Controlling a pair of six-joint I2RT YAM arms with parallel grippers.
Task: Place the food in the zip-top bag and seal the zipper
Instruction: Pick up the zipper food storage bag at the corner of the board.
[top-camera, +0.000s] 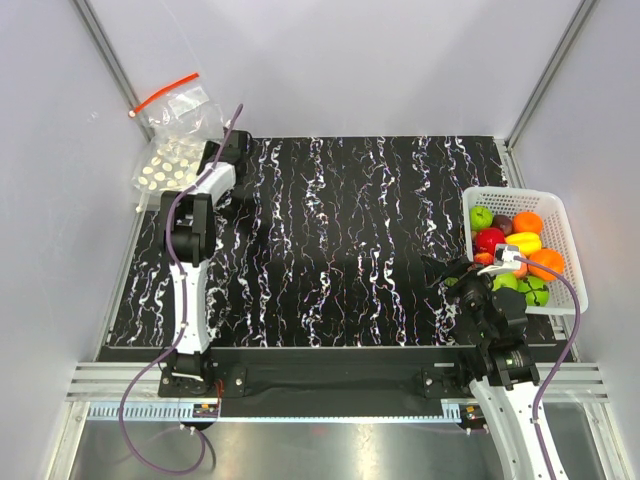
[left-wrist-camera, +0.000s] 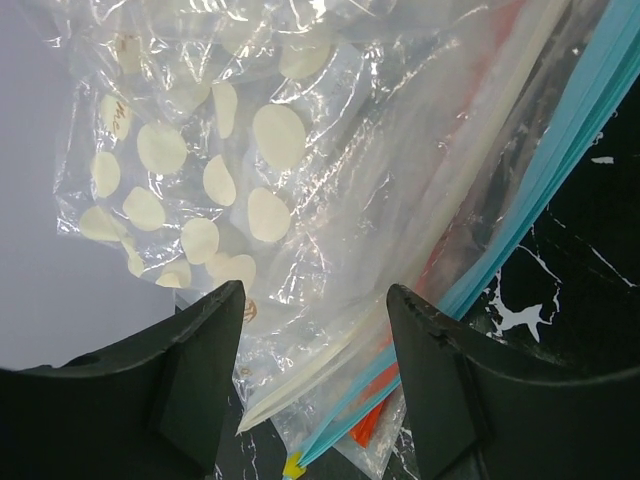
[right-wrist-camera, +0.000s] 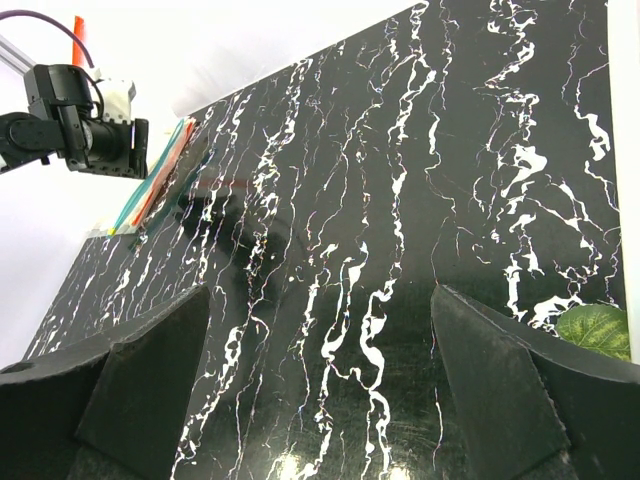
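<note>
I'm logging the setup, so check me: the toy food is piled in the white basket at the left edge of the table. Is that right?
Not quite. The food is piled in the white basket, but that basket sits at the right edge of the table, not the left. The top external view shows it.

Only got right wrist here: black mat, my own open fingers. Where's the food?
Observer: Top view shows the food piled in a white basket at the right edge of the mat, next to the right gripper.
Operator: And where does it go?
Observer: The dotted bag lies at the mat's far left corner, beside a clear bag with a red strip.
Operator: Is it gripped?
Observer: No. Left wrist view shows the left gripper with its fingers apart and the dotted bag just ahead of them.
</note>
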